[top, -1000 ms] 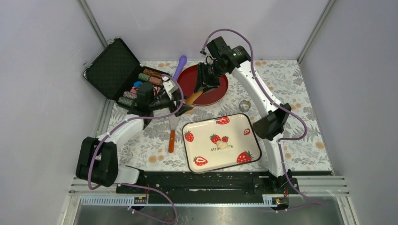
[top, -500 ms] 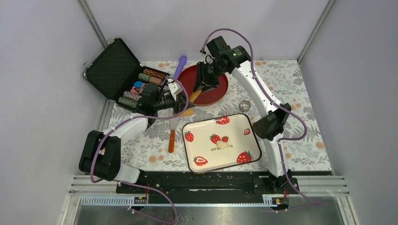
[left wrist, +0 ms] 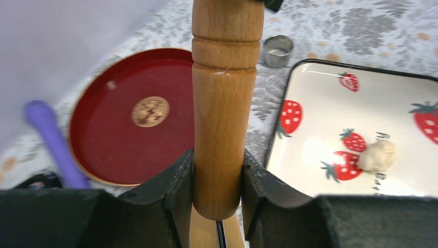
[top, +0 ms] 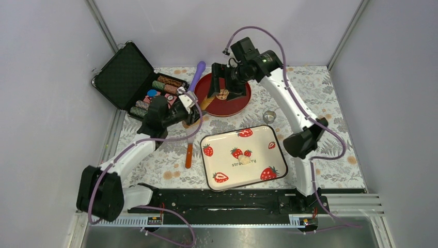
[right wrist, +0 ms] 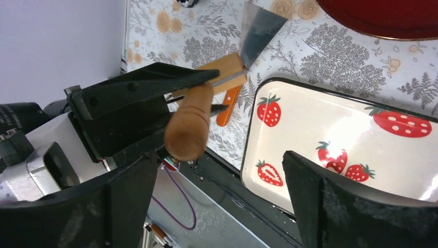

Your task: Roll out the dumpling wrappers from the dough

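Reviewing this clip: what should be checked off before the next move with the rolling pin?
1. Left gripper clamped on the light wooden rolling pin: ok.
2. Right gripper open, nothing between its jaws: ok.
3. Pale cream dough lump lying on the white strawberry-print tray: ok.
4. Dough flattened into a wrapper: not ok, it is a lump.
5. Small metal ring cutter off the tray: ok.

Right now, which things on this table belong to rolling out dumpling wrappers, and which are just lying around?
For the job: wooden rolling pin in the left hand; pale dough lump on the strawberry-print tray; small metal ring cutter.
Lying about: black case of coloured chips; purple-handled tool; orange-handled scraper.
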Robot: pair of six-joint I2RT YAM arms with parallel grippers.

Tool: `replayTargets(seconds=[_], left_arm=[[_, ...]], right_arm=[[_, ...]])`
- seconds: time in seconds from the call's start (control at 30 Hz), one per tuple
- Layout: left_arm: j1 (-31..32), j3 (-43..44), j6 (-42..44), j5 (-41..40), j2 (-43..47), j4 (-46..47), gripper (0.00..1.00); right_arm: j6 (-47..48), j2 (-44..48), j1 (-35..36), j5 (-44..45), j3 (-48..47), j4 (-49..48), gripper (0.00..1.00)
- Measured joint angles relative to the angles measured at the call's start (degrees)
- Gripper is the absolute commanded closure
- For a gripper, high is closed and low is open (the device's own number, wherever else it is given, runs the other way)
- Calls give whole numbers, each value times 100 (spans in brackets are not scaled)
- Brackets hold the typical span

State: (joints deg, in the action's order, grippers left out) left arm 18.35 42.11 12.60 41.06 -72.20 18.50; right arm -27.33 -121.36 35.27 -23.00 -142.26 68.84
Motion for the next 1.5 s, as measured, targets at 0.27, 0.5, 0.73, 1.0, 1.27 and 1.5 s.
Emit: replayTargets(seconds=[0.27,0.5,0.73,1.0,1.27,1.5], left_arm=[[476,-105,1222,-1497,1478,-1010,100],[1495,-396,2354,-3536,2579,-1637,100],[2691,-678,3595,-5641,2951,-1729,100],[3416,-1003,5206,-7163,2966,-1228,100],[3611,-1003,6102,-7958,2839,-417,100],[3777,-1003,6520,-8249,2739,-212,100]], right_arm=[[-643,1423,-81,-131,1370,-791,1],[-1790,2212,-157,-811,2922,-2041,0],[-3252,2586,-109,-1556,4518,-3595,2],[-3845,2581,210,-2013,4592,-4352,5],[-3963,2328,363,-2177,4590,-4559,8],[-3976,1792,376,-2310,4253,-4557,16]])
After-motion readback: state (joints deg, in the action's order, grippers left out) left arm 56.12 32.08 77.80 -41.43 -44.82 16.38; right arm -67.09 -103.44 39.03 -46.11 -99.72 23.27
